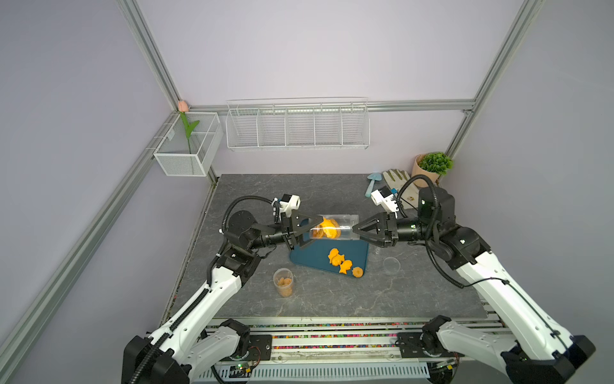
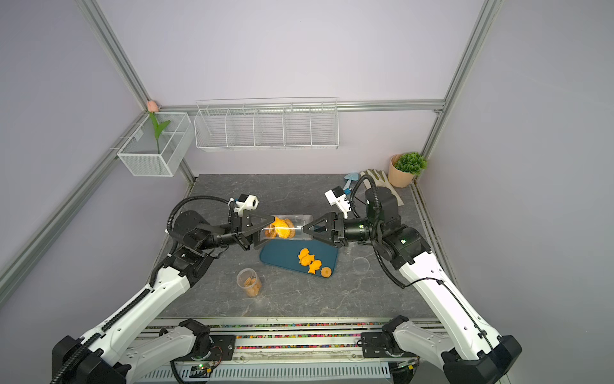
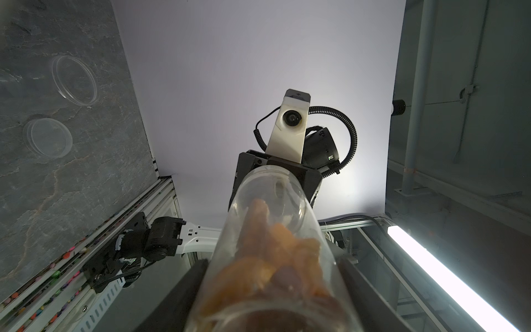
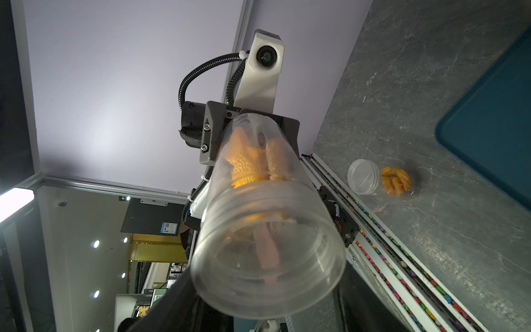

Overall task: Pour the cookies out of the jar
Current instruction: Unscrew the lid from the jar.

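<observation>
Clear jar (image 1: 335,227) held level above the teal tray's (image 1: 309,257) far edge — left claw (image 1: 314,231) clamped on its base end, where the cookies (image 1: 327,227) heap. Right claw (image 1: 356,233) grips the jar near the open mouth. Four loose cookies (image 1: 339,261) on the tray. Second jar (image 1: 283,282) upright on tabletop (image 1: 332,299) — biscuits inside.

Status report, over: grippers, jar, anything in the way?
Both shut on jar: left gripper, right gripper; level over tray. Inside, cookies sit at left end; few on tray. Nothing blocking; second jar, lids aside.
</observation>
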`<state>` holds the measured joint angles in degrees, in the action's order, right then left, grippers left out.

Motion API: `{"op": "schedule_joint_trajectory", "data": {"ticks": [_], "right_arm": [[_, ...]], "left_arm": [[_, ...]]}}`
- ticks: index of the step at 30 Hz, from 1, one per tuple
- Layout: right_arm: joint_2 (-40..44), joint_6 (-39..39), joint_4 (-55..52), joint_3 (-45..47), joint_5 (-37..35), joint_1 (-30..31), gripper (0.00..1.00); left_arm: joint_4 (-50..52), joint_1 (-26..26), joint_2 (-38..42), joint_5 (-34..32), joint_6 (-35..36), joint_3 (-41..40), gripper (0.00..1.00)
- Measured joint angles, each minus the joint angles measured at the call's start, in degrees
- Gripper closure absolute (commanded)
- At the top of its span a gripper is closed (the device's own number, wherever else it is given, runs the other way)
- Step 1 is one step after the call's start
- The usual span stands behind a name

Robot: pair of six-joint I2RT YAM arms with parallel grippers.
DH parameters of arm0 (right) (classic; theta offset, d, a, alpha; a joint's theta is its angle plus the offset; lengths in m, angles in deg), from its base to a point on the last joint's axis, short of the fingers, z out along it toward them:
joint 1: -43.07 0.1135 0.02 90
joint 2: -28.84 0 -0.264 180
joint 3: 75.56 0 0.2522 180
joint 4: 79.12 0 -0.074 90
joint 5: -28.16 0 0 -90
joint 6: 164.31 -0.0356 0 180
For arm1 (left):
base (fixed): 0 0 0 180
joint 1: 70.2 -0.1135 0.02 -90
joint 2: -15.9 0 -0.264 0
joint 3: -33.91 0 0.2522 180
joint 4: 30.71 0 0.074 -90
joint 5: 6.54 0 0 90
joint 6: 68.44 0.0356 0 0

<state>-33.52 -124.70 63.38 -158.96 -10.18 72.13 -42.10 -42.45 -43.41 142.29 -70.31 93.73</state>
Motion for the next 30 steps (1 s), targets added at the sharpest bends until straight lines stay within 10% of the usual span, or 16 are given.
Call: {"op": "schedule_joint_trajectory", "data": {"ticks": [15, 30], "right_arm": [[-0.55, 28.44, 0.15, -1.62, -4.42, 1.57, 0.74], [-0.42, 66.42, -1.51, -1.14, -10.6, 2.73, 0.7]], "left_arm": [[-3.52, -0.44, -0.87, -0.02, -1.11, 0.0, 0.34], [-4.98, -0.92, -3.39, 0.52, -1.95, 0.0, 0.34]]}}
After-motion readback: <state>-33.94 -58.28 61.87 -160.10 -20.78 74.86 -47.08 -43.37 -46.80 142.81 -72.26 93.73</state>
